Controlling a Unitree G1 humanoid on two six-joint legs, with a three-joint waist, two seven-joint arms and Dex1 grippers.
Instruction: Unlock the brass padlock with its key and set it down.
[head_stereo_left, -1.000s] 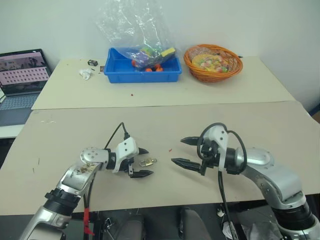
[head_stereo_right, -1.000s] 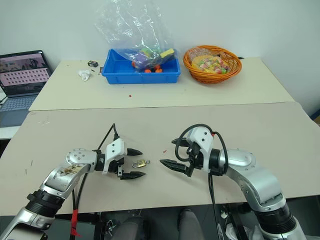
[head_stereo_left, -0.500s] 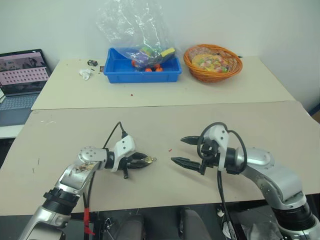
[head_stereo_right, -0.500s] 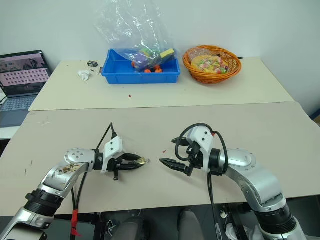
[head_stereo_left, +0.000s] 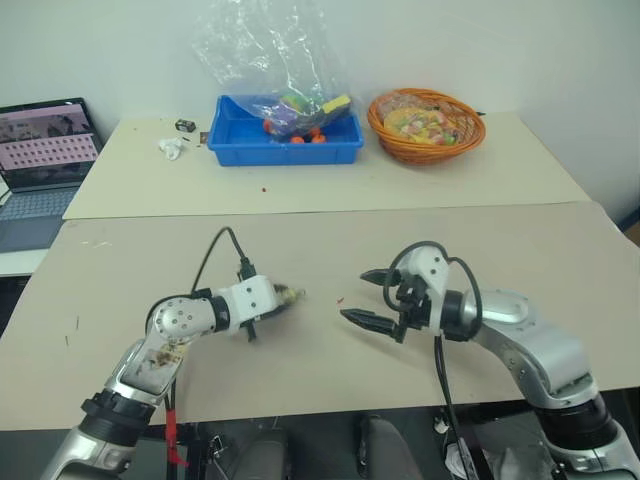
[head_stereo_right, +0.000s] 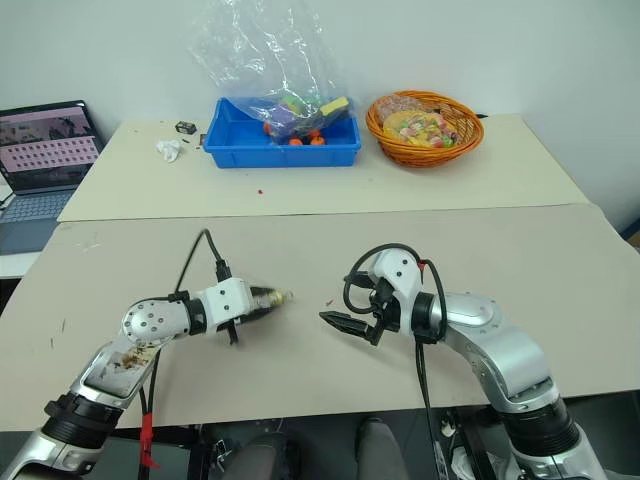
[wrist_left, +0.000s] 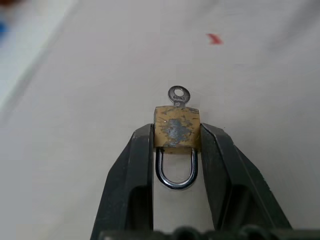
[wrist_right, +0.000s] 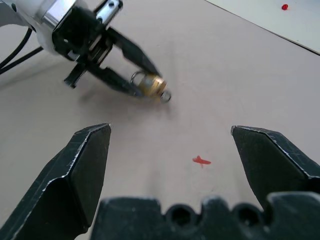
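Note:
The brass padlock (wrist_left: 176, 127) is a tiny gold block pinched by its two sides between the fingers of my left gripper (head_stereo_left: 274, 299), which is shut on it. Its silvery shackle (wrist_left: 176, 176) points back toward the wrist. The small key (wrist_left: 178, 94) sticks out of the far end, past the fingertips. The padlock (head_stereo_left: 290, 295) hangs just above the tan table, left of centre. My right gripper (head_stereo_left: 354, 296) stands open a short way to its right, facing it, with nothing between its fingers. From the right wrist view the padlock (wrist_right: 151, 85) and key (wrist_right: 166, 96) lie straight ahead.
A small red mark (head_stereo_left: 340, 298) lies on the table between the grippers. At the back stand a blue bin (head_stereo_left: 285, 142) with a plastic bag, an orange basket (head_stereo_left: 425, 125), a white scrap (head_stereo_left: 172, 147) and a small black object (head_stereo_left: 184, 125). A laptop (head_stereo_left: 45, 150) sits far left.
My left gripper closed on the padlock, which lay on the table between its open fingers, then lifted it while the wrist rolled. The right gripper stayed open and nearly still.

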